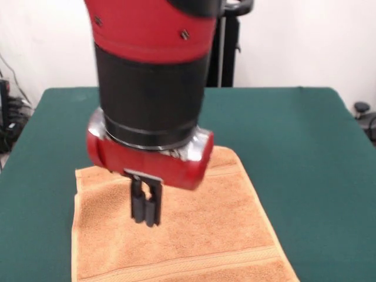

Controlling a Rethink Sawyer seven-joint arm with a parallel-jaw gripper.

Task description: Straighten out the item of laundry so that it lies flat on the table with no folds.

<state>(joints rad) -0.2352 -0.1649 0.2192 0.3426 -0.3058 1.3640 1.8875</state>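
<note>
The orange-tan terry towel lies spread on the dark green table at the near middle, its front edge cut off by the picture's bottom. A woven border band runs across it near the bottom. The red and black arm comes down from above and hides the towel's far edge. My gripper hangs over the towel's left-middle part, its two black fingers pressed together and holding nothing. The tips do not touch the cloth. No white tag shows.
A black stand rises behind the table's far edge. Cables lie off the table at the far left, and a dark object sits off the right edge.
</note>
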